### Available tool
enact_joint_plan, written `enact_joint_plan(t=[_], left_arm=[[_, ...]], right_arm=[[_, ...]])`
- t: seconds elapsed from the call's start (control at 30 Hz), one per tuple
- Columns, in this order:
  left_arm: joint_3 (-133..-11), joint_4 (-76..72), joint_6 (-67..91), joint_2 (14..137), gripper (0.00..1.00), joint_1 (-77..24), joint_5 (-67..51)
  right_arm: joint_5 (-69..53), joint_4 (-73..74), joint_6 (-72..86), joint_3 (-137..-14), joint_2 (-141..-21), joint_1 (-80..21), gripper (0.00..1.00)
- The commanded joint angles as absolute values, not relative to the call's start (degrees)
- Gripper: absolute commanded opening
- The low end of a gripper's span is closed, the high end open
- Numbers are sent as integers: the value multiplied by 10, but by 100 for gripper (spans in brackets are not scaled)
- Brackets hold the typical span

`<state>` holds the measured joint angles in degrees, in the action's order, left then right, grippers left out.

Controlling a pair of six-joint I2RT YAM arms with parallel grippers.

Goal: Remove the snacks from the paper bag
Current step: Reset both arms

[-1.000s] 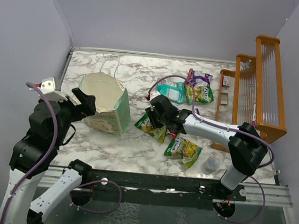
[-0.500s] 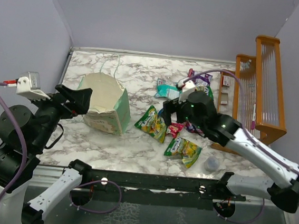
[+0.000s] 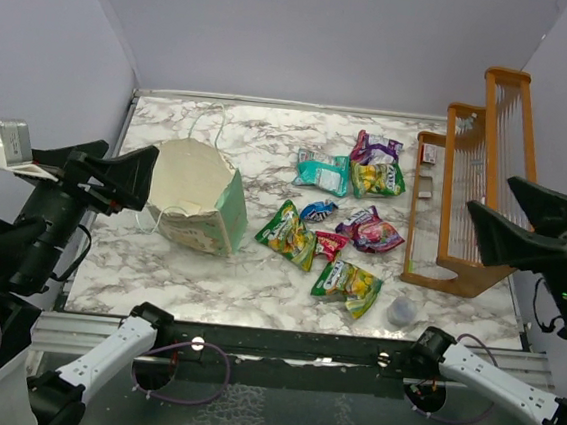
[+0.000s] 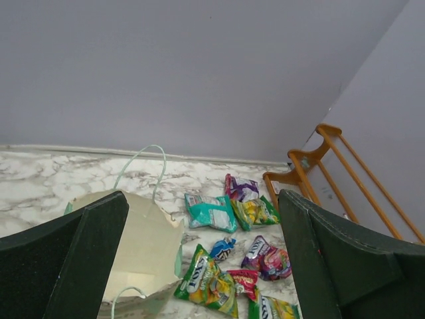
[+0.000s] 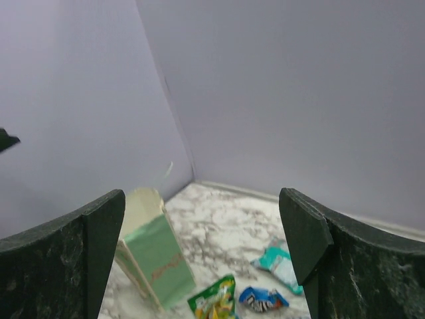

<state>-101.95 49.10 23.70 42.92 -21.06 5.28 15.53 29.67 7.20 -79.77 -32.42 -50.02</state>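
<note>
Wooden rack (image 3: 507, 77) at right; nearby, perhaps a grey cap (image 3: 401, 311).

Open paper bag (image 3: 197, 192) with snacks (image 3: 288, 234) scattered beside it

A: Entry one, paper bag (image 3: 194, 179)?
B: Mint-green outside, cream-white inside, pale string handles.
A: Entry two, snacks?
B: Eight listed. Teal packet (image 3: 324, 172), white print. Purple packet (image 3: 372, 147), with white lettering. Yellow packet (image 3: 378, 179), green edges. Small blue packet (image 3: 318, 212), white lettering. Purple-pink packet (image 3: 372, 231), mixed bright print. Red packet (image 3: 329, 244). Green-and-yellow packet (image 3: 287, 233), white lettering. Second green-and-yellow packet (image 3: 349, 281), same print.
A: Remaining stock?
B: Table (image 3: 256, 285), white marble pattern, grey veining. Rack (image 3: 487, 182), orange-brown wood. Cap (image 3: 401, 310), grey. Walls (image 3: 331, 36), plain pale lavender, no pattern.
</note>
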Motion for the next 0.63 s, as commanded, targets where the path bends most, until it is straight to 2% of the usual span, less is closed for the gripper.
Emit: enact_joint_plan(t=[0.0, 0.6], left_arm=[[-1029, 486, 188, 425, 99, -213, 50], [-965, 443, 220, 401, 99, -216, 60]], right_arm=[[136, 298, 53, -805, -328, -501, 99], [187, 316, 87, -803, -365, -501, 99]])
